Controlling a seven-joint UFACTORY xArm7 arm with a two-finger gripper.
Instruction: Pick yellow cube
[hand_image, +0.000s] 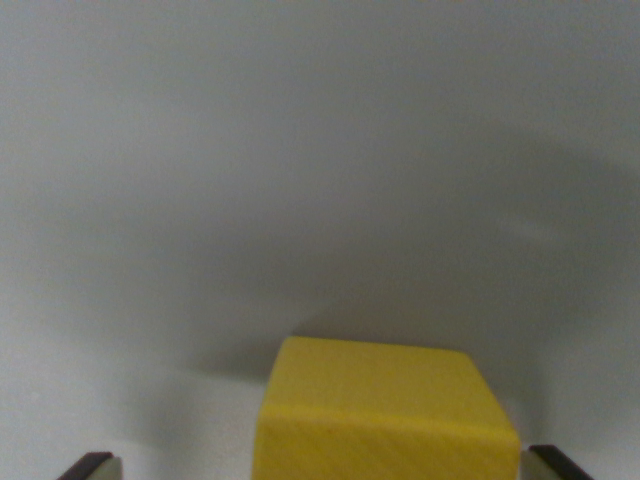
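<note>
Low at six o'clock, gripper (320, 468) spread wide, fingertips (92, 466) straddling yellow cube (385, 415): one tip well clear, other just beside cube's edge, contact unclear. Pale counter (300, 150) all around, shadowed behind cube.

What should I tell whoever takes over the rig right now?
Gripper: open, fingertips just visible at the bottom corners of the wrist view, one either side of the cube.
Cube: sits on the grey surface between the fingers; the right finger is near its edge, the left has a gap.
Done: gripper lined up over the cube.
Left: close, then lift.
</note>
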